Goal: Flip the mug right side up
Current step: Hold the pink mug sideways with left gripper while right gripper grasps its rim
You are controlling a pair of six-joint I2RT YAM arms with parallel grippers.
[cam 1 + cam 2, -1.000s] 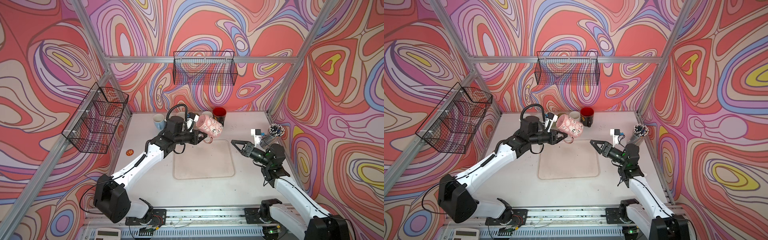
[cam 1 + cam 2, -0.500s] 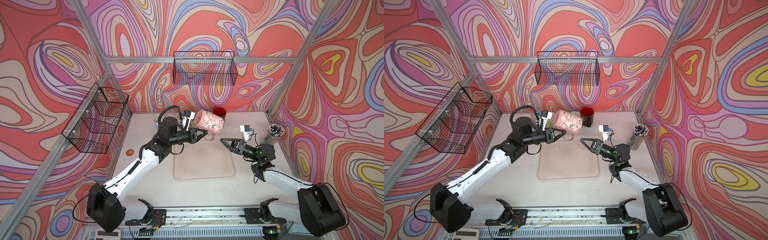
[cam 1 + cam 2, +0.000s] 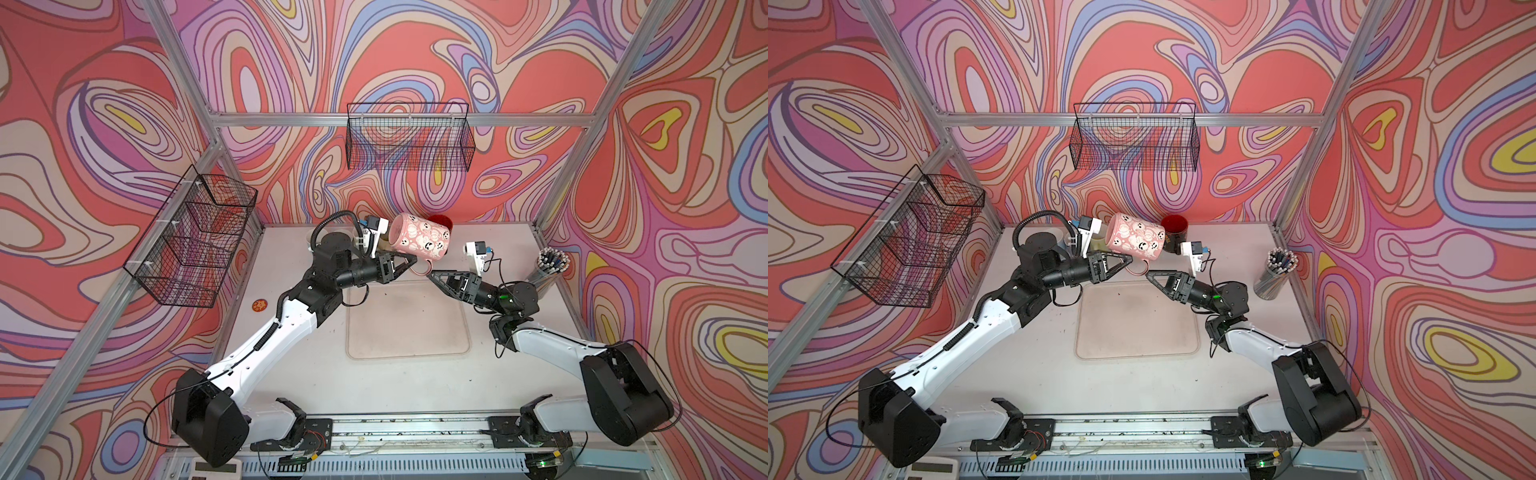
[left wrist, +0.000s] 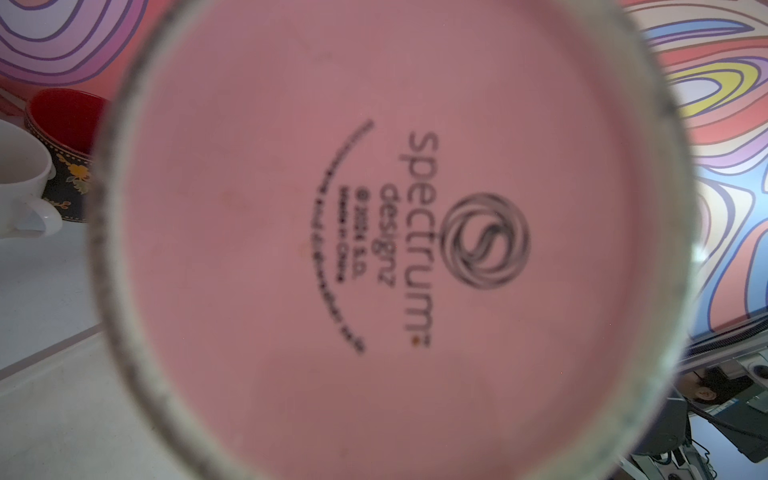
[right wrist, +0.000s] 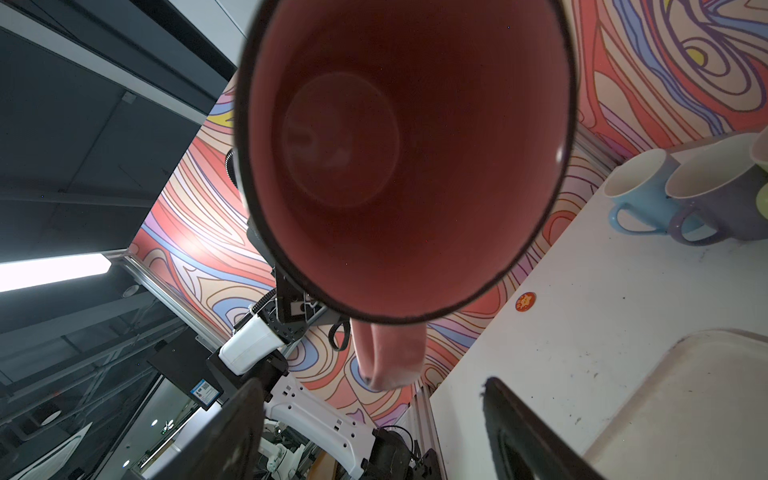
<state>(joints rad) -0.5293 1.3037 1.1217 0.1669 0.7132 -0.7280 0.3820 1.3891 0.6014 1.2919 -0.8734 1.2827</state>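
Left gripper (image 3: 409, 262) holds mug (image 3: 419, 241) sideways; right gripper (image 3: 434, 274) opposite.

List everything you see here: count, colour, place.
pink mug: one, pink, held sideways in the air
dark mug: one, red inside, back of table
white mug: one, white, near dark mug
blue mug: one, blue, table back
purple mug: one, purple, beside blue mug
back basket: one, black wire, hung at back
side basket: one, black wire, hung at left
tray: one, beige, table centre
pen cup: one, grey, table right
sticker: one, orange, table left
left tool: one, black, shut on pink mug's handle
right tool: one, black, open by that handle
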